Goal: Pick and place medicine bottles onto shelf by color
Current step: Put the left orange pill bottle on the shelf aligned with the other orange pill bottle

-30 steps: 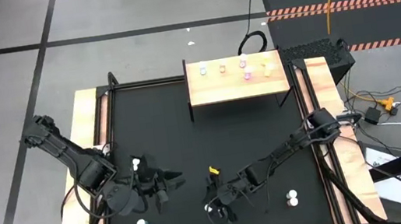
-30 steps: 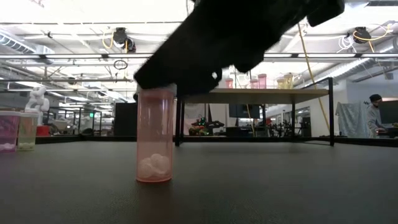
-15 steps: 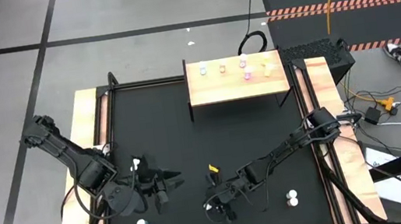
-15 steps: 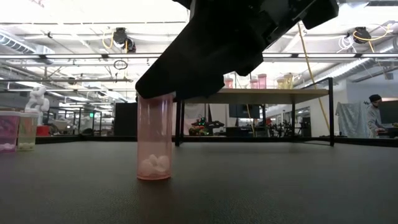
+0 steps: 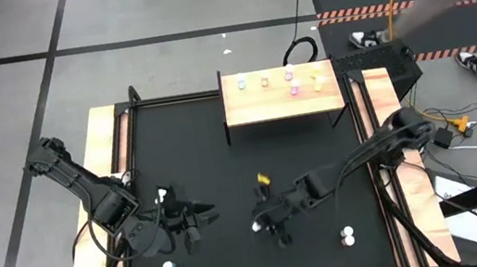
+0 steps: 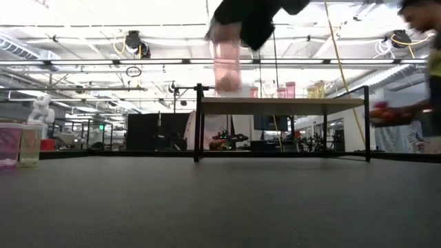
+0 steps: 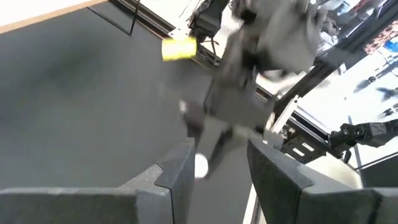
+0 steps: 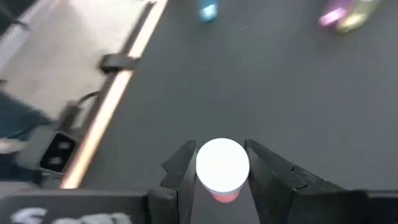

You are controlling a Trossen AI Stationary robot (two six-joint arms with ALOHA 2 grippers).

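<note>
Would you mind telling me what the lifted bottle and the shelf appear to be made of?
The pink bottle, held off the table by the right gripper, looks like translucent tinted plastic, since light passes through its body; its white cap seems opaque plastic with a matte look. The shelf appears to be light, matte wood with visible grain, on thin black legs, possibly metal.

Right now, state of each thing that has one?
Right gripper: shut on the pink white-capped medicine bottle.
Pink white-capped medicine bottle: upright, lifted off the black tabletop.
Left gripper: open, empty, low over the black tabletop.
Light-wood shelf: five bottles standing on it.
</note>
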